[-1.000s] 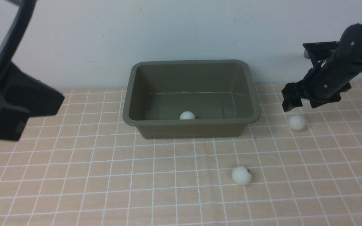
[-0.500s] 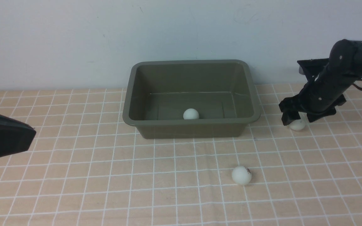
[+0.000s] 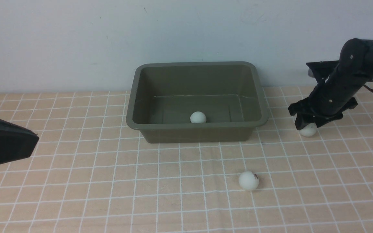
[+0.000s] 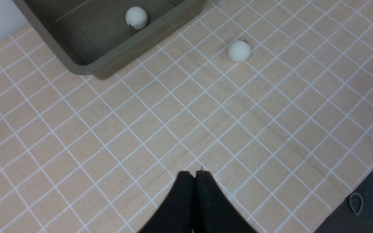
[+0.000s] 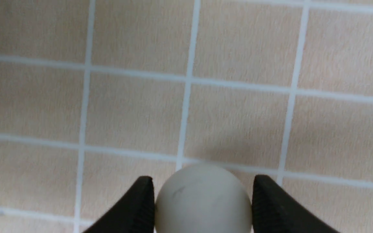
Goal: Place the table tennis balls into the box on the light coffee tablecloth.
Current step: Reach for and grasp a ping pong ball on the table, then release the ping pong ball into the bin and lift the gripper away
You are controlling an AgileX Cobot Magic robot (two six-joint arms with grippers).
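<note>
Ball (image 5: 202,200), matte white, sits clamped in right jaws on gridded cloth (image 5: 238,123); left jaws together.

You have nothing legible to go on. The boxed ball (image 4: 136,17) carries a small dark print on its side. The front ball (image 3: 248,180), lying toward the front edge of the table (image 3: 108,194), has a dark mark at its upper right. Both marks are too small and blurred to read as letters, a brand or numbers. The right ball (image 5: 202,200), near the table's right edge, shows only a faint grey smudge.
</note>
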